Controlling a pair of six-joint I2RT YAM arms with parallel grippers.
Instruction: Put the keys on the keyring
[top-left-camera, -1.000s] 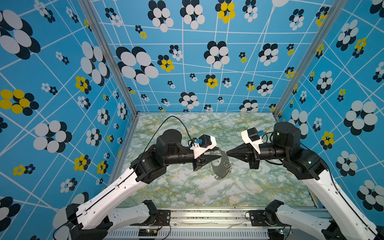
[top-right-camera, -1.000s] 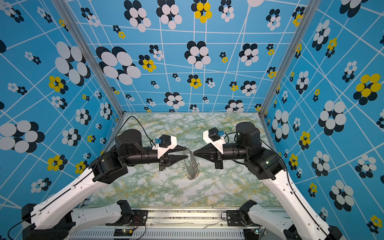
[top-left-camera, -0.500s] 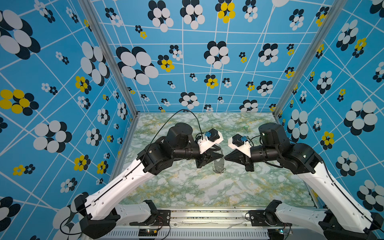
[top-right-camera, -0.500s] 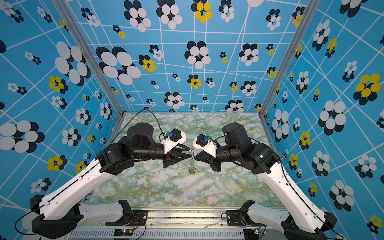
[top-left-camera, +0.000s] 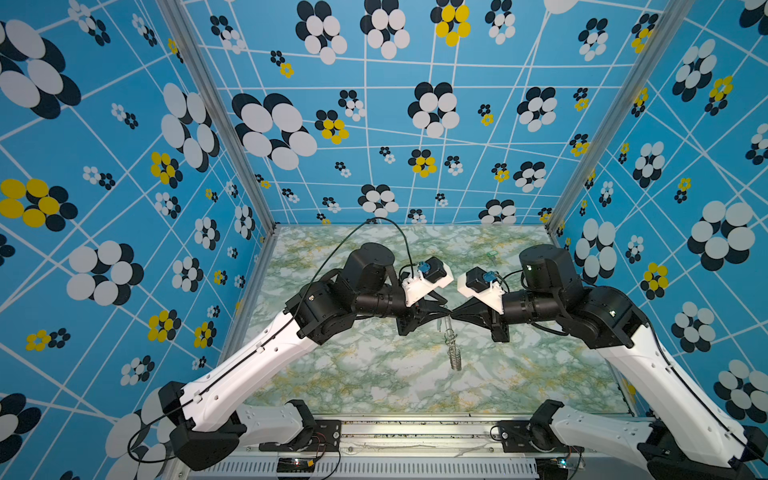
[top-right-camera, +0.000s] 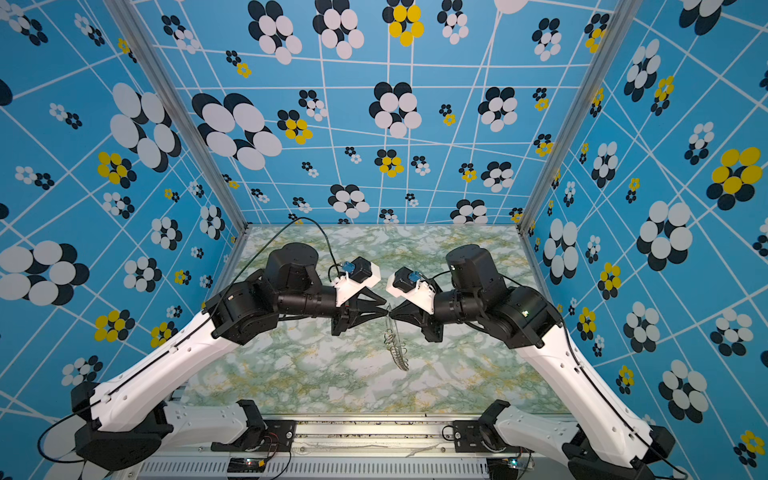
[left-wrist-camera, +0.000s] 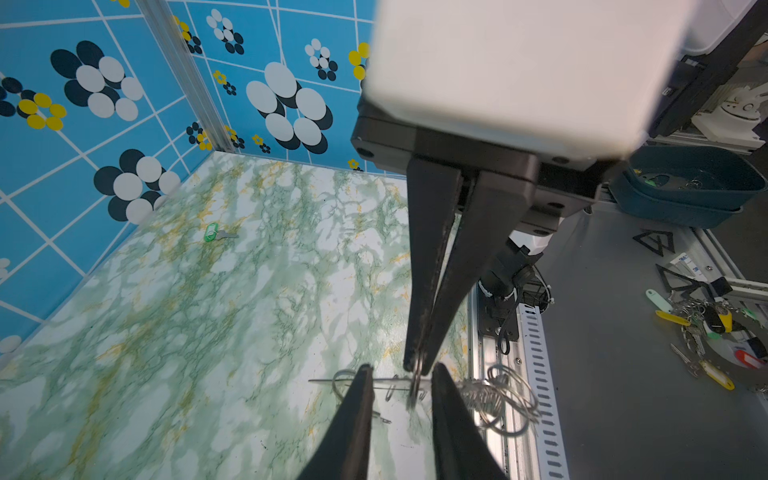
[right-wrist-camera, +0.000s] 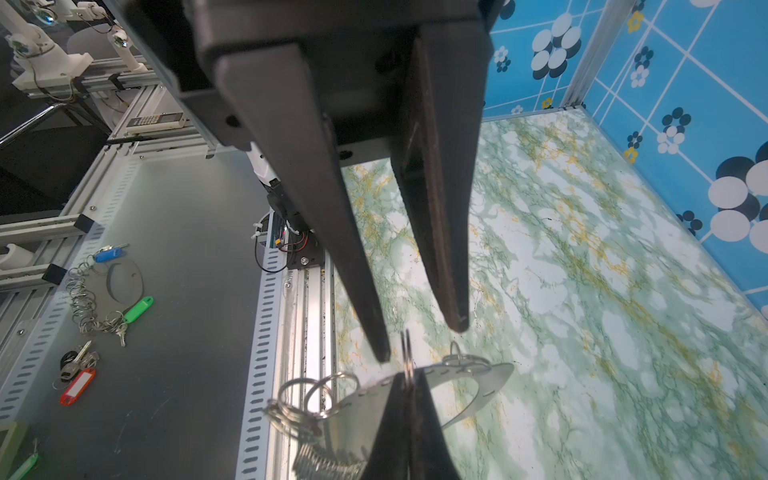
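1. Blue walls (top-left-camera: 124, 166) printed with black, white and yellow flowers enclose a green-marbled worktop (top-left-camera: 374, 374).
2. Left arm (top-left-camera: 249, 365) and right arm (top-left-camera: 665, 382) reach in from the near edge. Their jaws meet tip to tip in the air over the middle of the worktop.
3. Right jaws are pressed tight on one wire loop (right-wrist-camera: 407, 353) of the keyring (right-wrist-camera: 478, 390), which hangs below them.
4. In both top views the keyring (top-left-camera: 454, 353) (top-right-camera: 397, 351) shows edge-on, with most loops bunched low. I cannot tell whether its lower end touches the worktop.
5. Left jaws stand partly apart, one tip on each side of that same loop (left-wrist-camera: 415, 382). A gap shows on both sides, so they grip nothing.
6. Key (left-wrist-camera: 212, 232), green-headed, lies flat on the worktop towards the far right corner, well apart from the keyring. In a top view it is a small green fleck (top-left-camera: 491, 253).
7. Outside the walls, a grey bench (right-wrist-camera: 187, 332) carries spare keys (right-wrist-camera: 104, 299) and coloured tags (right-wrist-camera: 79, 386).
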